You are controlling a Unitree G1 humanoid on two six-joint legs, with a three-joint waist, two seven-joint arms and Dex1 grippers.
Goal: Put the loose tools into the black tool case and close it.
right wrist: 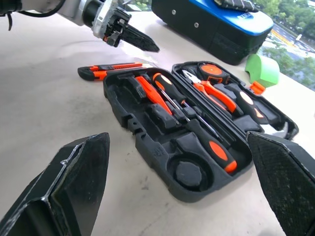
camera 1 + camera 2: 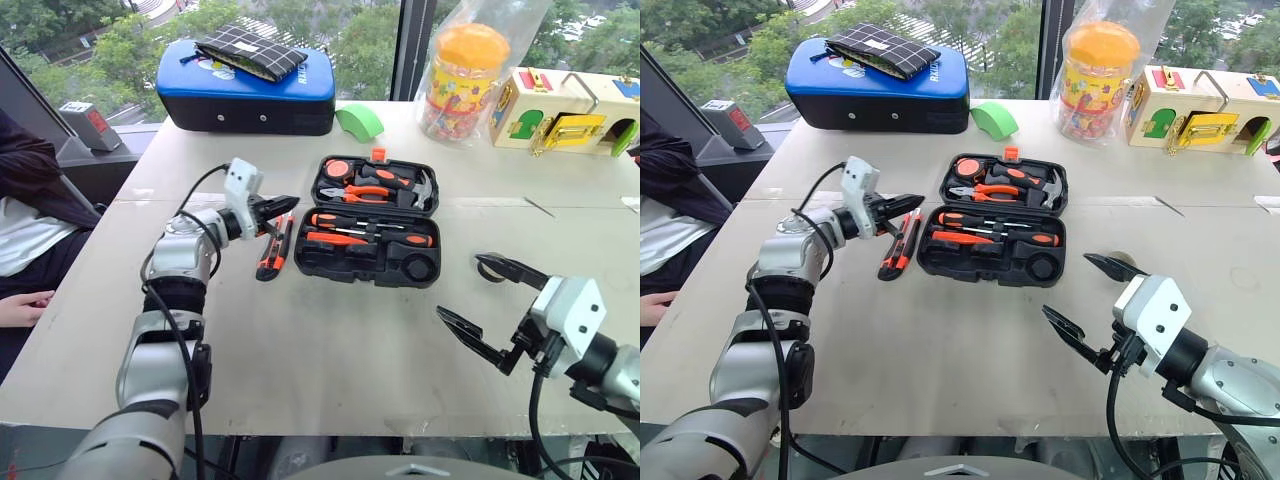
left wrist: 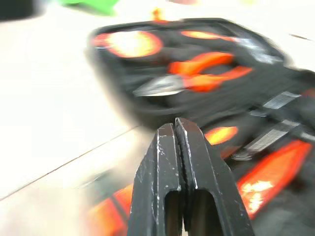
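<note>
Case point(image 2: 330, 262) lies open on the table point(image 2: 300, 350), holding two screwdrivers point(image 2: 370, 222), pliers point(image 2: 365, 192) and a hammer point(image 2: 420, 188). Utility knife point(image 2: 268, 262) rests just beside its left edge. Left gripper point(image 2: 285, 204) is pressed shut, empty, above the knife; right gripper point(image 2: 478, 295) gapes wide, empty.

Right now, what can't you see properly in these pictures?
- Tools in the black tool case: smeared by blur in the left wrist view.
- Utility knife: its far end is hidden behind the shut left gripper.
</note>
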